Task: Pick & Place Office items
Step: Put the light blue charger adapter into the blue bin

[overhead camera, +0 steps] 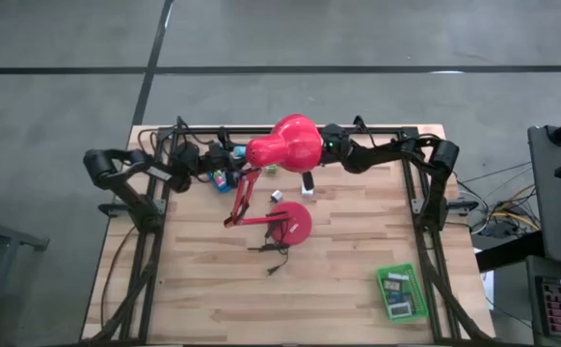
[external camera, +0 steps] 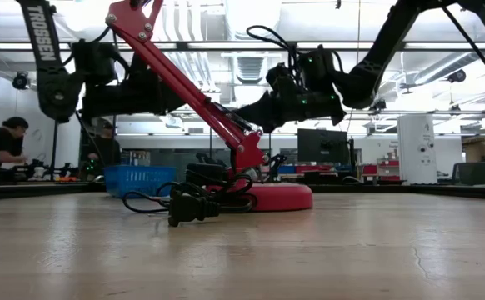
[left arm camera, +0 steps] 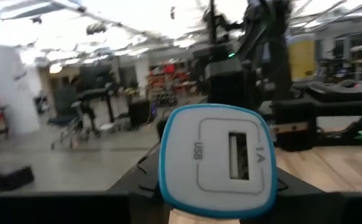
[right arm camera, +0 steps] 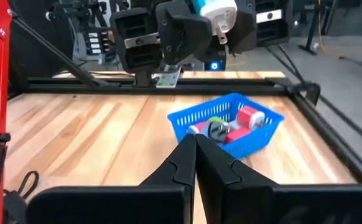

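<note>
From above we saw the left gripper (overhead camera: 225,177) raised over the wooden table's (overhead camera: 358,251) far edge, beside the big red desk lamp (overhead camera: 285,145). Through its own wrist camera it was clamped on a white, blue-rimmed USB charger block (left arm camera: 216,160). The right wrist camera showed the right gripper (right arm camera: 196,163) pressed together and empty, and the charger (right arm camera: 215,14) aloft above the blue plastic basket (right arm camera: 226,124) (already holding pieces), so we judged the carry under way, the lowering and release next.

White USB charger (left arm camera: 217,163), teal-blue rim
</note>
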Robot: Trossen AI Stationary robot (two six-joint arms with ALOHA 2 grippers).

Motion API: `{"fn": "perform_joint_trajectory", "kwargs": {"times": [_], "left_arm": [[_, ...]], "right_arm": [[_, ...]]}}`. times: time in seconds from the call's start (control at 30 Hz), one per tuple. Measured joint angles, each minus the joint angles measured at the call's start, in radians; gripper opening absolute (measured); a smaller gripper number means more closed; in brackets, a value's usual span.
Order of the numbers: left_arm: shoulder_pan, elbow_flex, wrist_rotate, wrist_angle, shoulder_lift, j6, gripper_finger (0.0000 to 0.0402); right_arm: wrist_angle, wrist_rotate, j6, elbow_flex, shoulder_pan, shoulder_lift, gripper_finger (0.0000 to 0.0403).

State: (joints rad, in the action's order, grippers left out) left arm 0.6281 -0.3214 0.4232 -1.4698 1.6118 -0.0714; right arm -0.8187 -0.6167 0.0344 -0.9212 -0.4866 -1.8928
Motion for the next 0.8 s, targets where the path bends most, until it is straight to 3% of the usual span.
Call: {"fn": "perform_joint_trajectory", "kwargs": {"times": [0.4,0.57,0.8], "left_arm": [[0.0,0.129,-0.204,0.075,-0.043,0.093,0.0124],[0.0,0.168,-0.273,0.087,-0.067,0.159,0.0124],[-0.005,0.186,-0.348,0.281,-0.137,0.262,0.0124]], "right_arm": [[0.004,0.017,-0.028,0.117,0.008,0.03,0.0008],[0.065,0.018,-0.031,0.185,0.012,0.099,0.0008],[0.22,0.076,-0.023,0.277,0.042,0.256,0.0008]]}}
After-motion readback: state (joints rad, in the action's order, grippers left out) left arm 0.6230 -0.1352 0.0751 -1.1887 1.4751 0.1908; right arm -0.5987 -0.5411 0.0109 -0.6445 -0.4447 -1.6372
